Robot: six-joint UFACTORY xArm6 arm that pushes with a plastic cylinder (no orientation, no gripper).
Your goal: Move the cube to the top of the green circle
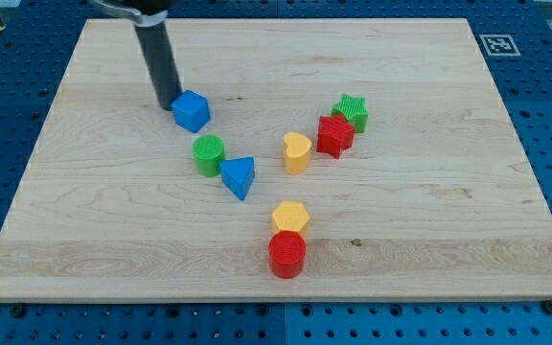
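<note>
The blue cube [191, 110] sits in the upper left part of the wooden board [84, 211]. The green circle [208, 153] stands just below it and slightly to the right, with a small gap between them. My tip [168, 104] is right at the cube's left side, touching or nearly touching it. The dark rod rises from there toward the view's top.
A blue triangle [239, 176] touches the green circle's lower right. A yellow heart [297, 151], a red star [334, 135] and a green star [352, 112] sit right of centre. A yellow hexagon [290, 217] and a red circle [287, 255] stand lower down.
</note>
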